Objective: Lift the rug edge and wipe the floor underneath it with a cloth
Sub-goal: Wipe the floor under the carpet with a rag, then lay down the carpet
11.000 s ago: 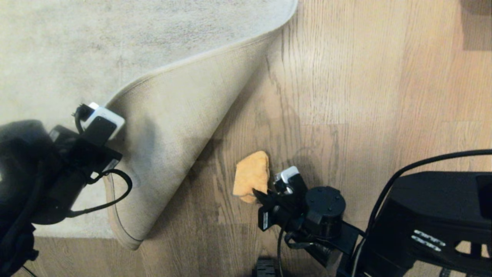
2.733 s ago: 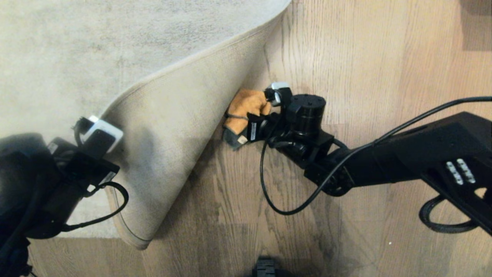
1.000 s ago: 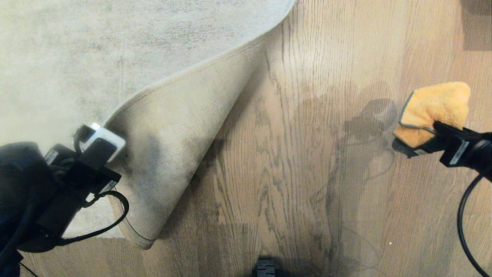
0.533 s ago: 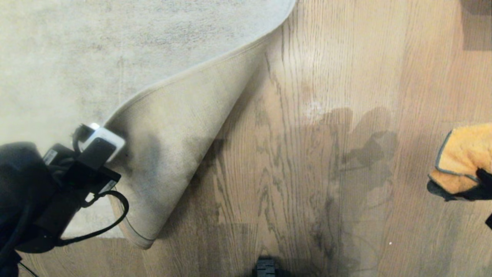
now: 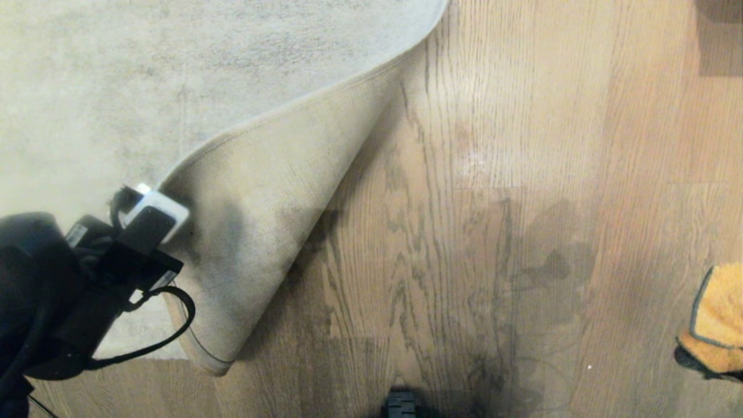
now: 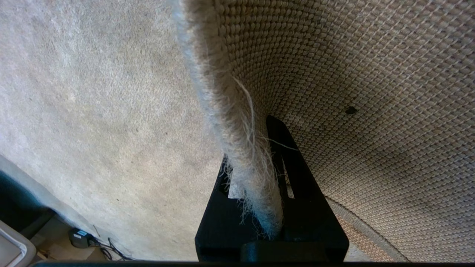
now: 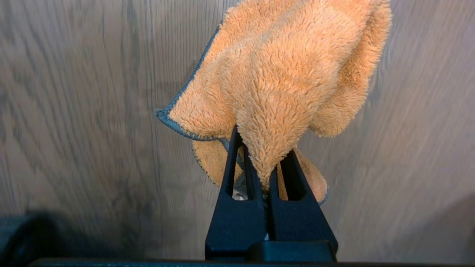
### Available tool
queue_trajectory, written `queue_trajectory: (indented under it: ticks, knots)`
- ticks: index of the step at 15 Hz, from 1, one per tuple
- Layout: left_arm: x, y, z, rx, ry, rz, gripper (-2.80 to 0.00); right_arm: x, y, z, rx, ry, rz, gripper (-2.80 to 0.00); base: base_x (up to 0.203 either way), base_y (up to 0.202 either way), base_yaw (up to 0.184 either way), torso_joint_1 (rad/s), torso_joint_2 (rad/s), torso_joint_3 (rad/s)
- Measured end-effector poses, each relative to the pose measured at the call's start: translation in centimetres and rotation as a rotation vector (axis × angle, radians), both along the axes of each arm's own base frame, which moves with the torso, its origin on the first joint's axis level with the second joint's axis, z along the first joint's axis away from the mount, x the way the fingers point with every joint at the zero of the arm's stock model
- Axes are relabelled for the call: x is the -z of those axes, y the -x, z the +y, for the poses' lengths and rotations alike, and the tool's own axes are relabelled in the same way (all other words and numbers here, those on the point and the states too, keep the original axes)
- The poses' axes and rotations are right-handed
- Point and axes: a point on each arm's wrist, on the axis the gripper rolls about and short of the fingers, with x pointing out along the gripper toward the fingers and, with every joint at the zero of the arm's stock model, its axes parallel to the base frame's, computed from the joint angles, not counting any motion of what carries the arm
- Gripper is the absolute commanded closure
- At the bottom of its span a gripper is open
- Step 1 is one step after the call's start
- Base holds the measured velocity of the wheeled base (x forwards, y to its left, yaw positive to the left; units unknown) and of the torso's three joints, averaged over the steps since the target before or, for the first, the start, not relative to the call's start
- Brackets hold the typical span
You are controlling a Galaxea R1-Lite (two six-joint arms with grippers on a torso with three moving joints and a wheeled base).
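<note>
Rug edge (image 5: 255, 191) is lifted and folded back over the rug, so its beige woven backing faces up in the head view. The fold runs as a slanted line from the far corner of the rug down to a rounded tip near the bottom of that view. The left gripper (image 6: 256, 174) is closed on the rug edge: in the left wrist view 2 black fingers (image 6: 297, 178) stand on either side of the pile border, with loose threads hanging between them, and the backing curves away on one side while the flat grey pile lies on the other. In the head view this gripper (image 5: 152, 216) sits at the left side, at the border of the folded part, and a black cable loops under it.

The floor (image 5: 441, 244) beside the fold is bare, brown planks with dark grain streaks, and a soft shadow lies on it toward the right.

The cloth (image 7: 282, 85) is orange and fuzzy with a dark grey trim. The right gripper (image 7: 265, 174) is closed on it, pinching a bunch of it between both fingers; the rest hangs free above the floor. In the head view only a part of the cloth (image 5: 717, 316) shows, at the right margin, well apart from the rug. The right gripper itself is outside that view.
</note>
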Motion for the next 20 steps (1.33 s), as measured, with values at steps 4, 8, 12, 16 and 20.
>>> queue_trajectory:
  ticks: [4,8,12,16,20]
  knots:
    - [0.1,0.1,0.0,0.000,0.000,0.005,0.00,2.8,3.6,-0.1,-0.011,0.013,0.010,0.00,0.000,0.000,0.000,0.000,0.00,0.000]
    - [0.2,0.1,0.0,0.001,-0.001,0.006,0.00,5.2,5.4,0.2,-0.105,0.014,0.039,0.00,0.000,0.000,0.000,0.000,0.00,0.000]
    - [0.2,0.2,0.0,0.005,-0.002,0.007,0.00,5.6,5.6,0.2,-0.120,0.011,0.003,0.00,0.000,0.000,0.000,0.000,0.00,0.000]
    - [0.5,0.6,-0.5,0.027,-0.004,0.018,0.00,5.7,5.6,0.2,-0.119,0.004,-0.004,0.00,0.000,0.000,0.000,0.000,0.00,0.000]
    - [0.6,1.0,-0.8,0.048,0.002,0.019,0.00,5.7,5.6,0.2,-0.116,-0.054,-0.008,0.00,0.000,0.000,0.000,0.000,0.00,0.000]
